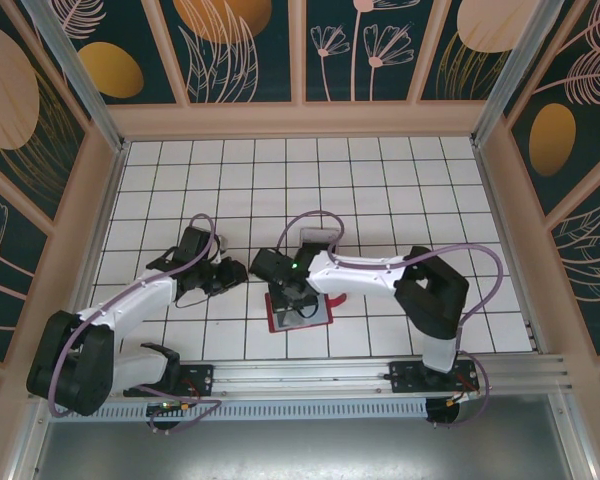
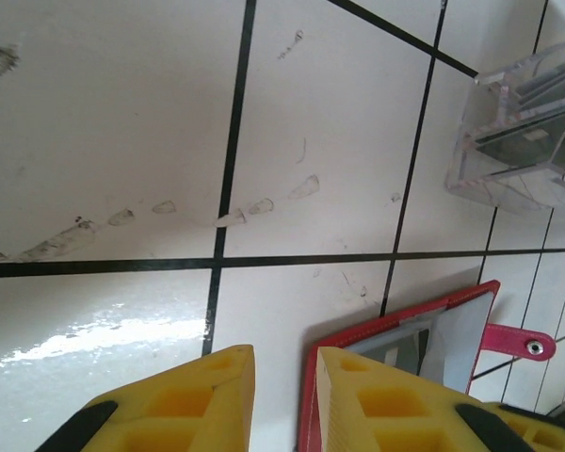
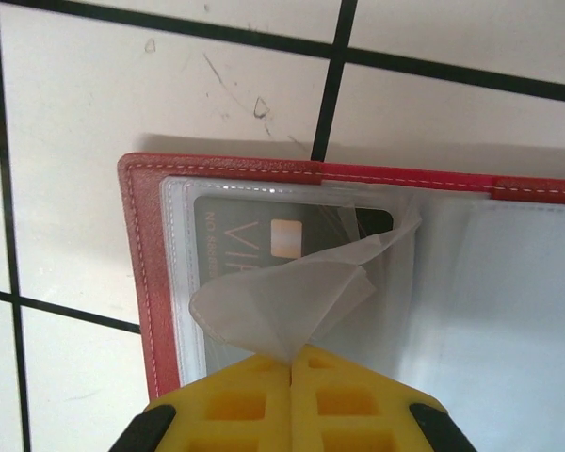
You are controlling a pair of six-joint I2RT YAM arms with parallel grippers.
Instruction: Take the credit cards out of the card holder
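So the red card holder point(image 1: 305, 320) is lying open and flat on the white tiled table point(image 1: 380, 180), close to the near edge and roughly between the two arms. Its long side runs left to right, a bit skewed, and the little closing tab point(image 2: 520, 342) sticks out on the right. The right gripper point(image 3: 292, 372) is directly over it with the fingers pinched tight together on a clear plastic sleeve point(image 3: 282, 301), and the film is pulled up into a crumpled flap. Under that sleeve there's a dark credit card point(image 3: 254, 240) still tucked into the holder's left corner. It lies lengthwise along the holder's stitched edge, with the VIP lettering sideways in the right wrist view. The left gripper point(image 2: 284, 363) sits just left of the holder, fingers slightly parted with nothing between them. One finger overlaps the holder's edge in its own view, and I can't tell if it's touching. Further back is a clear plastic tray point(image 2: 518, 132) with what looks like a flat dark card in it.
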